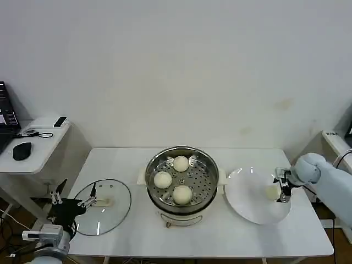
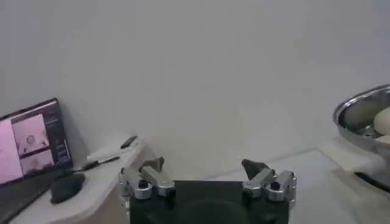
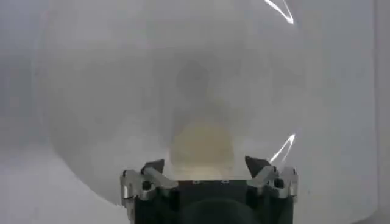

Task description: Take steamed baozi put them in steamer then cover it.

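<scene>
The steamer (image 1: 212,166) stands mid-table with three steamed baozi (image 1: 182,194) on its perforated tray; its rim (image 2: 364,108) also shows in the left wrist view. A fourth baozi (image 1: 271,192) (image 3: 201,143) lies on the white plate (image 1: 246,193) (image 3: 116,91) to the right. My right gripper (image 1: 281,193) (image 3: 204,164) is down at the plate, open, with this baozi between its fingers and a small gap on each side. The cover (image 1: 114,192), a glass lid with a cream handle, lies flat on the table's left. My left gripper (image 1: 73,198) (image 2: 203,164) hangs open off the left edge beside the cover.
A low white side table (image 1: 41,137) at the far left carries a black mouse (image 1: 22,150) (image 2: 67,187), a laptop (image 2: 29,146) and a small remote. The white wall stands just behind the table. The table's front edge (image 1: 198,254) runs close below the steamer.
</scene>
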